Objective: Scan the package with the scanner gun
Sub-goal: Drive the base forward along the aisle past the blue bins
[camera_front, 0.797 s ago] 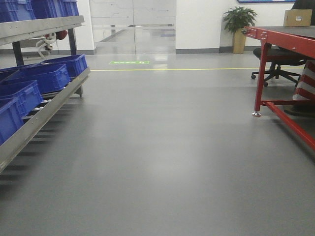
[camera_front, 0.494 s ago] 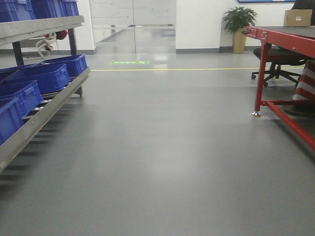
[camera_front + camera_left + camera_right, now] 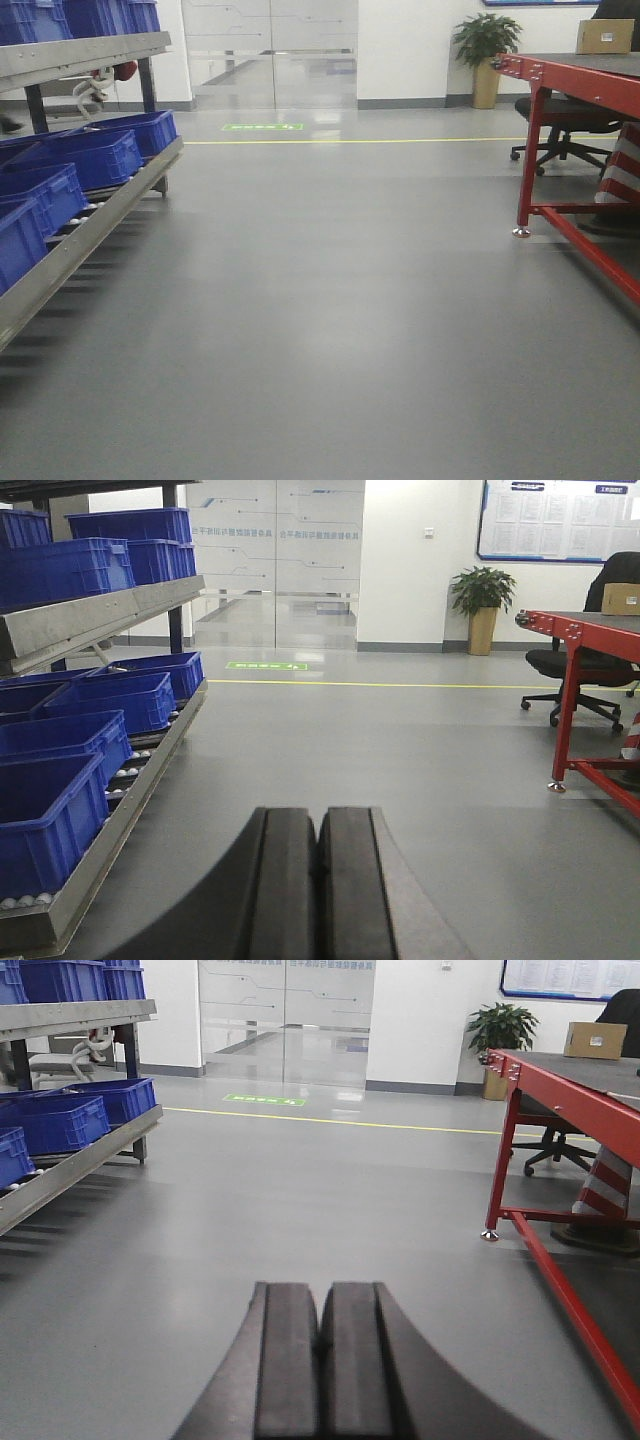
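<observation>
**Both grippers closed, nothing held; box far off on red table**

L gripper (image 3: pixel 318 825): pads (image 3: pixel 285 880) pressed flat together, only a thin seam between them, nothing in between. Points out level over bare floor (image 3: pixel 400 750); touches nothing.

R gripper (image 3: pixel 320 1305): same, black pads (image 3: pixel 352 1360) closed against each other, empty. Hangs in free air above the floor.

Package (image 3: pixel 605 36): tan cardboard box w/ small white label on the facing side. Sits on the far end of the red table (image 3: pixel 580 75), at approx 1 o'clock in front view. Well apart from both grippers. Also seen at 2 o'clock in R wrist view and at 3 o'clock, right edge, in L wrist view.

Surface: grey glossy floor, reflective patches toward the back. Thin yellow line (image 3: pixel 400 140) runs across at 12 o'clock; green floor mark (image 3: pixel 262 127) just beyond it.

Room:
- 9 o'clock: sloped metal flow rack (image 3: pixel 90 215) w/ rollers, blue bins (image 3: pixel 95 155) on lower and upper tiers.
- 12 o'clock: frosted glass doors (image 3: pixel 270 50), white wall.
- 1 o'clock: potted plant (image 3: pixel 487 45) in tan pot, against the wall.
- 2–3 o'clock: table has red frame, dark top; black office chair (image 3: pixel 560 125) behind its leg; red/white striped cone (image 3: pixel 622 170) beneath.
- L wrist view: notice board (image 3: pixel 555 520) on wall above the plant.
</observation>
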